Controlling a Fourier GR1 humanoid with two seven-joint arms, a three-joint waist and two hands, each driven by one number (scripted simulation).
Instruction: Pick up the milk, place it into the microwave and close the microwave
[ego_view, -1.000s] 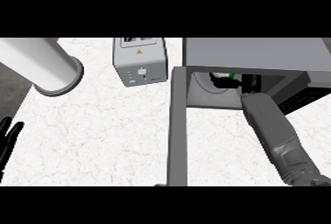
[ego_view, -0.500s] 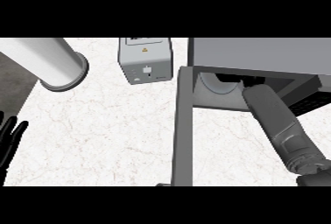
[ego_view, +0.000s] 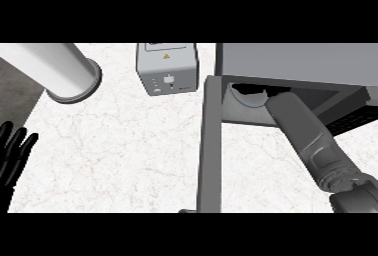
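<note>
Right hand: hidden inside the microwave (ego_view: 295, 60); only the right forearm (ego_view: 306, 135) shows, so I cannot tell whether it is spread or clasping anything.
Left hand (ego_view: 13, 155): resting at the view's left edge, fingers straight and up, holding nothing.
Change: a second ago I could see the right hand at the cavity mouth with a green-marked thing beside it. The forearm now reaches further in, and both are under the microwave's roof.
Milk: not visible on the worktop (ego_view: 118, 165) or elsewhere. I judge it is in the cavity, in or next to the hidden hand.
Cavity: one pale curved edge (ego_view: 251, 98) shows, possibly the turntable.
Door (ego_view: 210, 150): wide open, edge-on, left of the forearm.
Bystanders: toaster (ego_view: 167, 67) and white cylinder (ego_view: 63, 70), both well clear.
Task state: placing looks nearly done; release unconfirmed.
Next: withdraw the arm, then swing the door shut.
</note>
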